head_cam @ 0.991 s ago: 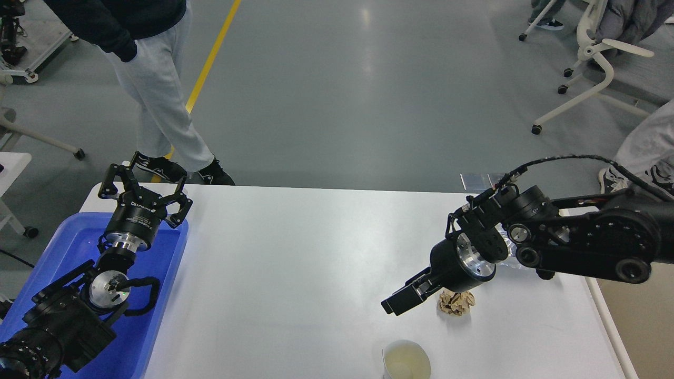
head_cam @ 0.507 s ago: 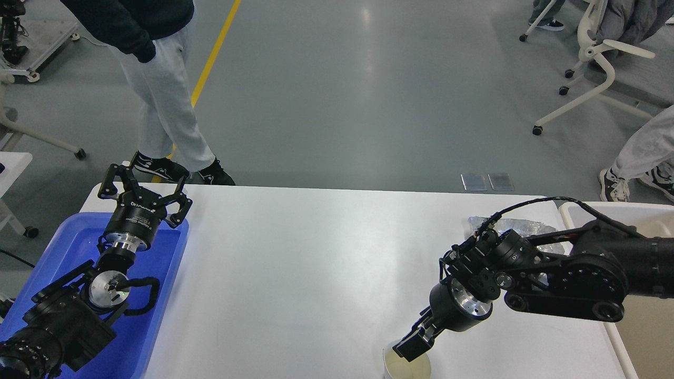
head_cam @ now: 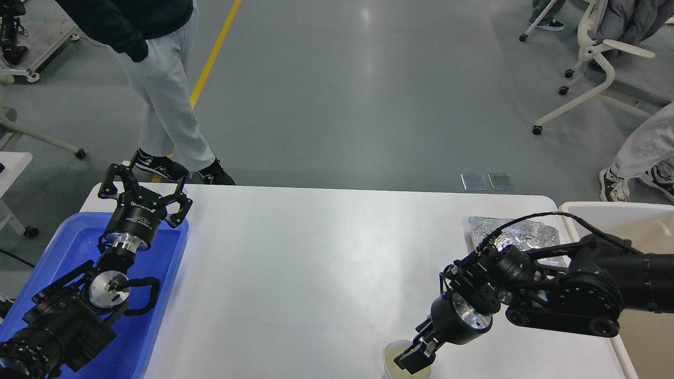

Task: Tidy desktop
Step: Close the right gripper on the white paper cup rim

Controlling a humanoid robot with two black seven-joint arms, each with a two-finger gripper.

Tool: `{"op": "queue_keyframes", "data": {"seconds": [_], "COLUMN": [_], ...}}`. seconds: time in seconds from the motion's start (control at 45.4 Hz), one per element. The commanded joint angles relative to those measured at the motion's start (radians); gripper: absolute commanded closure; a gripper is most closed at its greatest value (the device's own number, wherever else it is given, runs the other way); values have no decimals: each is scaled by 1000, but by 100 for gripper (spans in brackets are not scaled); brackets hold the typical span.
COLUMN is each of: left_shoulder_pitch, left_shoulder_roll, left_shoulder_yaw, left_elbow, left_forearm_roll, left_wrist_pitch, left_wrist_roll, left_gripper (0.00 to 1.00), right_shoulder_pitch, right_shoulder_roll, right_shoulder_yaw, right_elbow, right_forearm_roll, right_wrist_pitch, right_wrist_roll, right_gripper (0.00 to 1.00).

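The white tabletop (head_cam: 316, 263) isn't cleared: near its front edge a cup (head_cam: 392, 358) sits under the right hand (head_cam: 413, 360), grip unclear. Foil wrapper (head_cam: 518, 234) lies beyond. Left hand (head_cam: 145, 189), fingers spread, hovers over the tray (head_cam: 163, 295).

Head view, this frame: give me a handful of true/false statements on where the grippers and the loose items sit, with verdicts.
1. The right gripper is at the cup near the front edge of the desktop. True.
2. The left gripper is shut on a piece of foil. False: it is open and empty, above the far end of the blue tray.
3. The foil wrapper lies at the desktop's far right corner. True.
4. The cup stands inside the blue tray. False: it stands on the desktop, far to the tray's right.
5. A person stands beyond the far left corner. True.
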Motion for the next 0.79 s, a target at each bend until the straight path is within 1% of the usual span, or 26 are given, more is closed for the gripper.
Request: {"op": "queue_keyframes", "data": {"seconds": [0.0, 0.022, 0.088, 0.396, 0.573, 0.771], "left_shoulder_pitch": [0, 0, 0, 0, 0, 0], "left_shoulder_roll": [0, 0, 0, 0, 0, 0], "left_shoulder_yaw": [0, 0, 0, 1, 0, 0], "left_elbow": [0, 0, 0, 0, 0, 0], "left_forearm_roll": [-1, 1, -1, -1, -1, -1], "left_wrist_pitch": [0, 0, 0, 0, 0, 0], "left_wrist_roll": [0, 0, 0, 0, 0, 0], "left_gripper": [0, 0, 0, 0, 0, 0], "right_shoulder_pitch": [-1, 2, 2, 4, 2, 15], "right_shoulder_roll": [-6, -7, -12, -21, -26, -37], "right_shoulder_yaw": [-11, -12, -11, -3, -8, 5], "right_elbow": [-11, -12, -26, -29, -29, -28], "right_forearm_roll": [-23, -25, -22, -22, -16, -8], "right_wrist_pitch": [-33, -31, -31, -31, -31, -31], "right_wrist_roll": [44, 44, 44, 46, 81, 81], "right_gripper": [80, 92, 100, 100, 100, 100]}}
